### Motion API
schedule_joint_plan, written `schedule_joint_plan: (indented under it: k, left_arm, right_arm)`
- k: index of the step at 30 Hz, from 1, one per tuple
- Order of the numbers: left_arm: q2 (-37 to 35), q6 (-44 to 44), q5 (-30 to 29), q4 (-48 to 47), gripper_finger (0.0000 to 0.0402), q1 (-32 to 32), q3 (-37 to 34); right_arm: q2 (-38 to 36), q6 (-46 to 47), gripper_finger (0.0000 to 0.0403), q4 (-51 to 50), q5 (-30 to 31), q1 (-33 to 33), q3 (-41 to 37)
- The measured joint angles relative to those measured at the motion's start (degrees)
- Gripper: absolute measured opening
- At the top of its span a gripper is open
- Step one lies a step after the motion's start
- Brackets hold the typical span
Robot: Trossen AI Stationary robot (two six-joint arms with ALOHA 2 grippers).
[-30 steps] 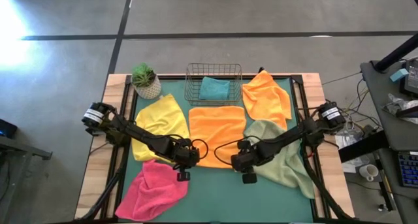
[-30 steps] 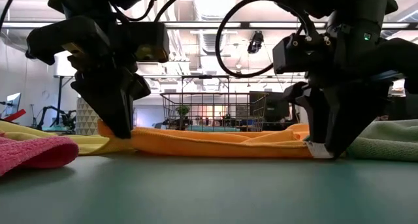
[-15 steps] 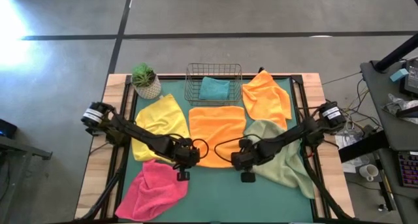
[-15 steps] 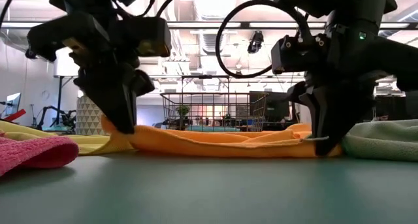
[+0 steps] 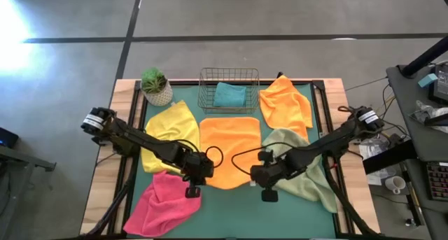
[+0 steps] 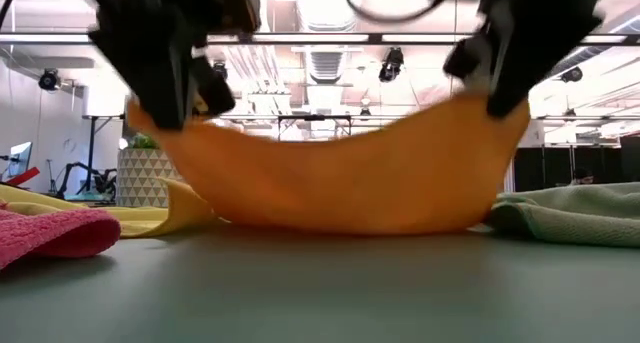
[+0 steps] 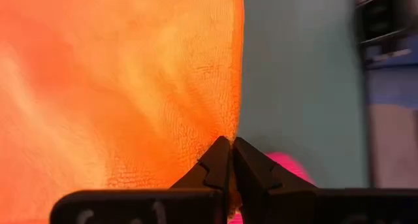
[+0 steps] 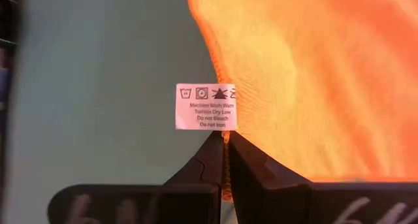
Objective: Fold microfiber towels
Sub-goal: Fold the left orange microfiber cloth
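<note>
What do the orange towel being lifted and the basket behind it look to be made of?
Orange towel: soft, matte, fuzzy cloth, likely microfiber; fine nap shows in the wrist views, it sags between the left gripper and right gripper, and it carries a white care label. Basket: thin dark wire mesh, probably metal.

Orange towel, white label

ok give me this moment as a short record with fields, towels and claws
held towel: orange towel, near edge lifted, sagging between the claws
left claw: shut on its near left corner
right claw: shut on its near right corner, by the care tag
basket: holds teal towel
rumpled on table: yellow towel, pink towel, sage towel, second orange towel
</note>
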Motion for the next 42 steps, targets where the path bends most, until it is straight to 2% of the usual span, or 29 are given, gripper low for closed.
schedule_joint_plan:
  k: [9, 20, 24, 29, 42]
  left_arm:
    - [-1.85, -8.57, 9.59, -0.09, 0.0000, -1.96, 4.27]
    - [-1.30, -23.35, 9.88, 2.02, 0.0000, -9.19, 4.41]
    - [-1.19, -25.78, 8.63, 4.06, 0.0000, -10.89, 4.40]
    - [-1.19, -25.46, 2.72, 3.10, 0.0000, -10.85, 4.36]
    - [-1.19, -18.73, -5.02, -4.62, 0.0000, -3.43, 4.32]
  right_arm:
    - [-0.40, 5.89, 0.0008, -2.85, 0.05, 5.84, 4.53]
    - [-0.34, 18.33, 0.0008, -0.69, 0.58, 13.62, 5.19]
    - [-0.34, 19.45, 0.0008, 0.06, 3.44, 15.60, 5.51]
    - [-0.34, 18.95, 0.0008, -0.52, 5.65, 15.28, 5.49]
    - [-0.34, 19.63, 0.0008, -5.57, 14.06, 8.41, 5.27]
